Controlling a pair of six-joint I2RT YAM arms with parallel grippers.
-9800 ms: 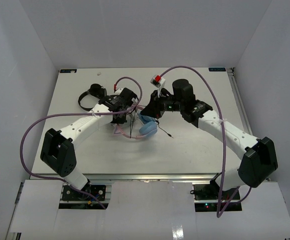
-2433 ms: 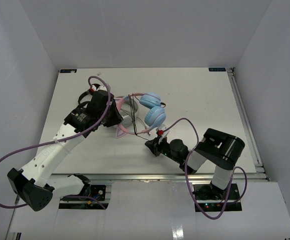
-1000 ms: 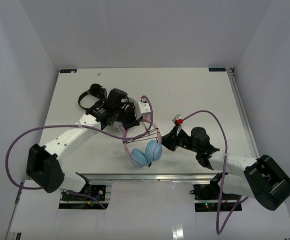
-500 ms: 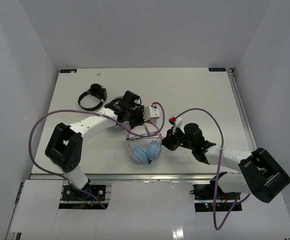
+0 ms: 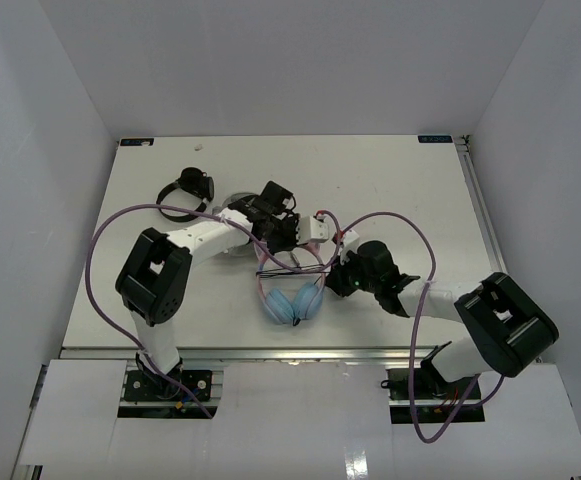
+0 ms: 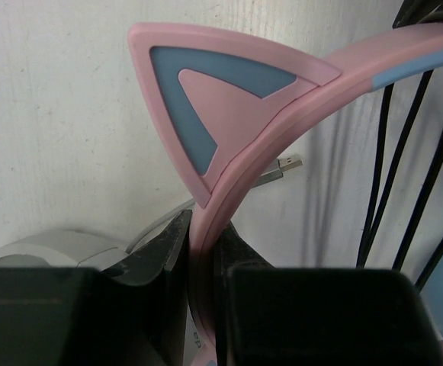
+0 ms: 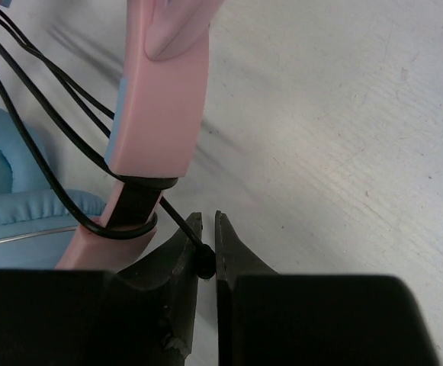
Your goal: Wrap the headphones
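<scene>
walls (image 5: 290, 60): plain pale grey | table (image 5: 420, 190): white, matte | light: even

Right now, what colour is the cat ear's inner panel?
Blue, on the pink cat ear; left wrist view.

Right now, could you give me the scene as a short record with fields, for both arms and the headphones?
left end effector: shut on the pink headband, just below the cat ear
right end effector: shut on the thin dark cable
blue ear cups: side by side, on the near side of both end effectors
other items: black headphones at far left; grey-white headphones beside the left end effector
</scene>
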